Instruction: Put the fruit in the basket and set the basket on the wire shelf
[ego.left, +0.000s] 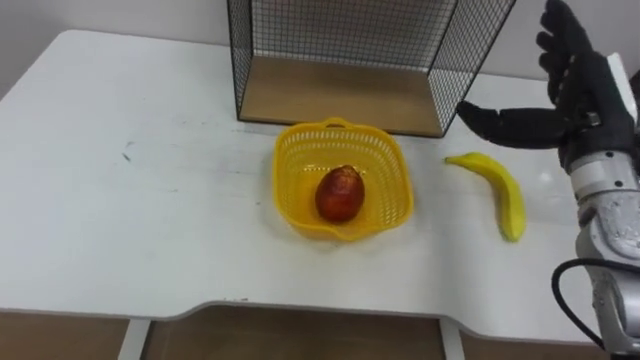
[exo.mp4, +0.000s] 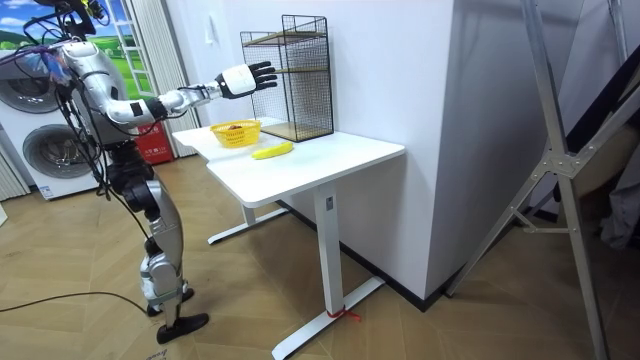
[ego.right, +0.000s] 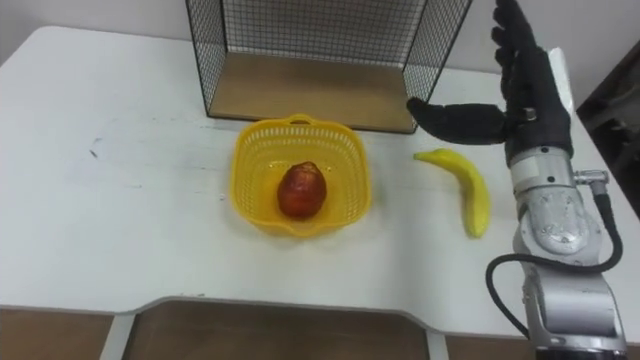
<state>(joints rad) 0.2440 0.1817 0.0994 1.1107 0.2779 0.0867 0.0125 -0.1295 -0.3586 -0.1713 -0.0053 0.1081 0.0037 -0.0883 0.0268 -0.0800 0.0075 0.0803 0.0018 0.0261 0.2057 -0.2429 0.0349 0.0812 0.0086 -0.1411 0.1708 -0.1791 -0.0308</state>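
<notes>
- Room: wood floor (exo.mp4: 400, 330), washers (exo.mp4: 40, 160) behind the standing robot.
- Counter (ego.left: 150, 200): white and smooth; a nudged banana may slide.
- Shelf (ego.left: 340, 95): at the back, just behind the basket.
- Basket (ego.left: 395, 170): holds a red fruit (ego.left: 340, 193).
- Right robot hand (ego.left: 585, 100): spread, empty, hovering by the banana's far end.
- Banana (ego.left: 505, 195): on the counter, right of the basket; close across its middle from above.
</notes>
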